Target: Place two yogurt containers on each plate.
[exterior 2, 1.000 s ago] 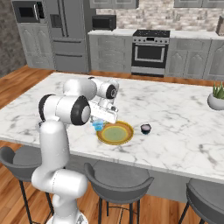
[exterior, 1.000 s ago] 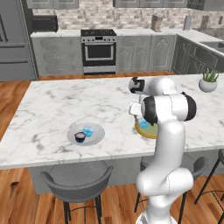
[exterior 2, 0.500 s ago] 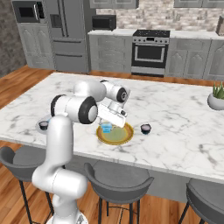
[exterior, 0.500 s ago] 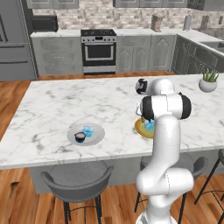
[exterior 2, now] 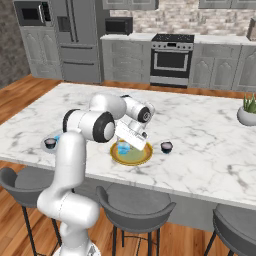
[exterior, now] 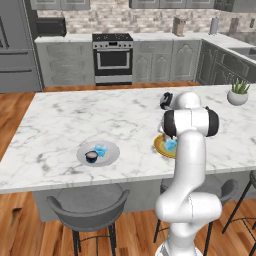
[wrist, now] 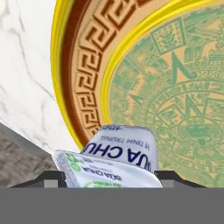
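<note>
Hand view: gripper (wrist: 109,181) clamps a light blue yogurt cup (wrist: 114,159) over the yellow plate (wrist: 175,96). Right base view alone shows a black cup (exterior 2: 166,147) right of it. Grey plate (exterior: 98,153) holds two.

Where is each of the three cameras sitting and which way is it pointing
Left base view: behind-left of the arm, facing the island; arm rises lower right, grey plate ahead.
Right base view: behind-right, same island; arm lower left, hand over the yellow plate.
Hand view: on the hand, looking down at that plate past the blue yogurt container.
Both base views share both plates.
</note>
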Robot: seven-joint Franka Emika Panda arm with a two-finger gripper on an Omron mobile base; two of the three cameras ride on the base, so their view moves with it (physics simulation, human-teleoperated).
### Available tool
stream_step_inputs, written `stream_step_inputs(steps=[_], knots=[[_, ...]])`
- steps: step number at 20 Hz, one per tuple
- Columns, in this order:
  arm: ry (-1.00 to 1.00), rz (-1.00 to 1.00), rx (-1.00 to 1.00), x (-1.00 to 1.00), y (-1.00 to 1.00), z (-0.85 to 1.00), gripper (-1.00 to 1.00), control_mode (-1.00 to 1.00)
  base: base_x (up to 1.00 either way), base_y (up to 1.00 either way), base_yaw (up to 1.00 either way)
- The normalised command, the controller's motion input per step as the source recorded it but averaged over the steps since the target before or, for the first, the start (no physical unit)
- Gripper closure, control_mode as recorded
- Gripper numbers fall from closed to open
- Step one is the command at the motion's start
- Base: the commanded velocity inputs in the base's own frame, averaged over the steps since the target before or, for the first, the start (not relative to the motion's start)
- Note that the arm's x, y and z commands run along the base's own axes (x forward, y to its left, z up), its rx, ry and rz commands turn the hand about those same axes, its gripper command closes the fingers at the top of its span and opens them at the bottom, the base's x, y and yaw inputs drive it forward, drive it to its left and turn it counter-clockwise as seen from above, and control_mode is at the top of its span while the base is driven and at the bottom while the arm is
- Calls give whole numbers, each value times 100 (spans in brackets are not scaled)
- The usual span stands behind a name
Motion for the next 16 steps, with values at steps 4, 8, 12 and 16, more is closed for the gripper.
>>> stream_step_inputs(steps=[4, 8, 12, 16], knots=[[-9, 0, 0, 15, 0, -18, -100, -100, 0, 0, 0], [-1, 0, 0, 9, 0, -5, -100, -100, 0, 0, 0], [0, 0, 0, 3, 0, 0, -100, -100, 0, 0, 0], [0, 0, 0, 0, -5, 0, -100, -100, 0, 0, 0]])
